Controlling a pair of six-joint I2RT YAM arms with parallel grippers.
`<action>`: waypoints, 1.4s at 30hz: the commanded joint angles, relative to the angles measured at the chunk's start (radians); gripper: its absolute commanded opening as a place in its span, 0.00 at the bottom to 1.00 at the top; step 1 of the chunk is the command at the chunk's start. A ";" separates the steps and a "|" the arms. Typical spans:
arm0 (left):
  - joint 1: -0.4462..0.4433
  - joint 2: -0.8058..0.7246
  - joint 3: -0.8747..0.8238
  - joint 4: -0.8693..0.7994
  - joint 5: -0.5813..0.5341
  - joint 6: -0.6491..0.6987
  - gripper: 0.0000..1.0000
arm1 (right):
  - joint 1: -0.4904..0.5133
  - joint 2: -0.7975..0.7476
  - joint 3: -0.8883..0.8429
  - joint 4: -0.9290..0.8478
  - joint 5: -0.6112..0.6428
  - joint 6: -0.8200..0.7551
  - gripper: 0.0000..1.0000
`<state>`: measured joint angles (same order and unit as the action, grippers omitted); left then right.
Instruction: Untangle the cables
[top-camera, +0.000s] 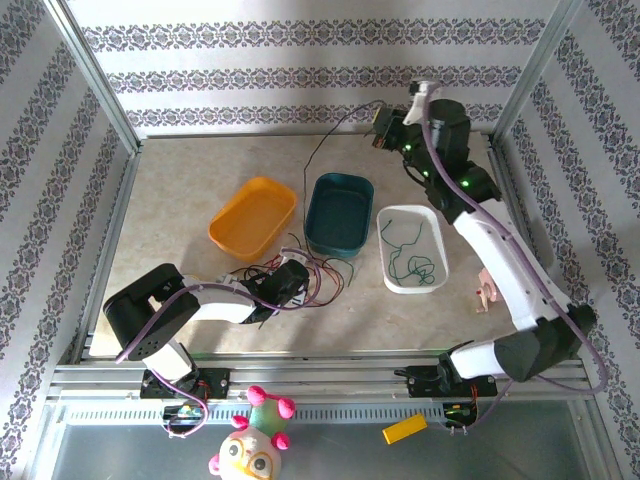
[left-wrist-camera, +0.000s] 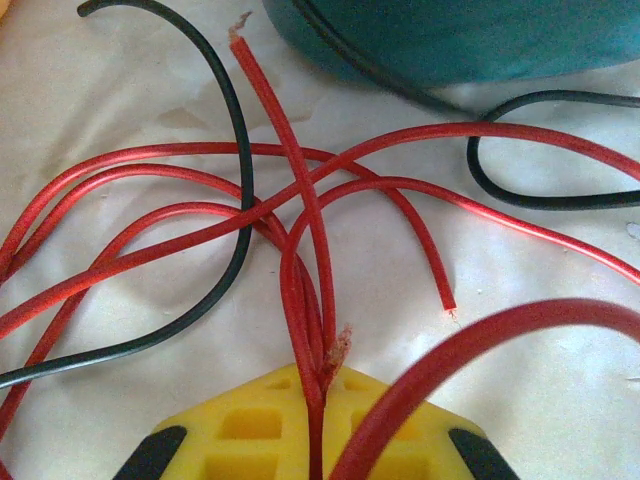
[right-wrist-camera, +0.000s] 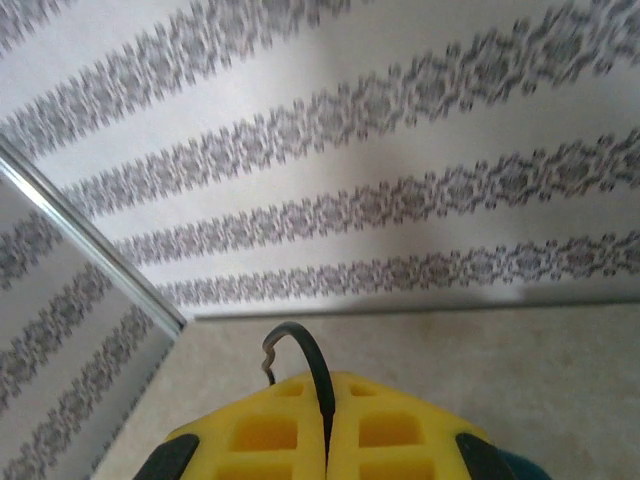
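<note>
Your left gripper is clenched on red cables in the tangle on the surface, just before the teal tray, with a black loop crossing them. Your right gripper, raised near the back wall, grips a black cable. An orange tray and a white tray flank the teal one.

Cables, bins crowd mid table; far-L corner free.
</note>
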<state>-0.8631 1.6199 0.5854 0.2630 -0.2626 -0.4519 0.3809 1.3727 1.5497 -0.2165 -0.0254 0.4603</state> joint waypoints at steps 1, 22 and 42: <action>-0.016 0.017 -0.042 -0.107 0.052 0.007 0.00 | -0.012 -0.073 0.038 0.076 0.039 0.030 0.00; -0.016 0.003 -0.045 -0.114 0.039 0.002 0.00 | -0.028 0.038 -0.102 0.099 0.042 0.025 0.00; -0.016 0.008 -0.045 -0.105 0.041 0.001 0.00 | 0.100 -0.013 0.090 0.087 0.188 -0.177 0.00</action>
<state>-0.8639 1.6123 0.5777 0.2657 -0.2623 -0.4522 0.4759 1.3323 1.6371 -0.1341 0.1425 0.3069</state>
